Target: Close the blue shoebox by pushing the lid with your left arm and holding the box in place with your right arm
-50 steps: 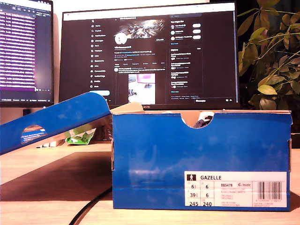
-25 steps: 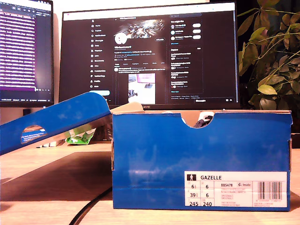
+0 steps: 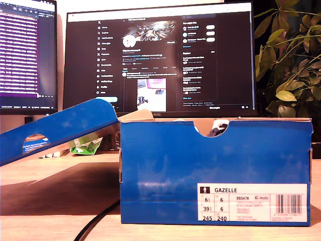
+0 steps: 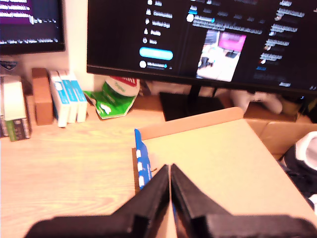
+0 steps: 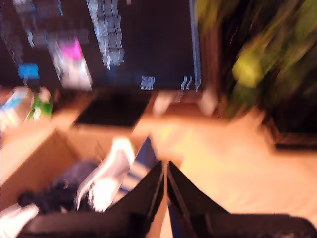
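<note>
The blue shoebox (image 3: pixel 215 170) stands open on the wooden desk, right of centre in the exterior view. Its blue lid (image 3: pixel 55 130) is hinged back and slopes down toward the exterior view's left. A shoe (image 3: pixel 216 129) peeks through the box's front notch. No gripper shows in the exterior view. My first gripper (image 4: pixel 169 171) is shut and empty, hovering over the lid's bare cardboard inside (image 4: pixel 218 153). The second wrist view is blurred; my second gripper (image 5: pixel 165 168) is shut above the box's edge, beside the shoes (image 5: pixel 109 173) inside.
Two monitors (image 3: pixel 160 60) (image 3: pixel 25 55) stand behind the box, and a leafy plant (image 3: pixel 291 60) at the exterior view's right. A black cable (image 3: pixel 95 223) runs across the desk. A green packet (image 3: pixel 88 147) and small boxes (image 4: pixel 64 96) lie behind the lid.
</note>
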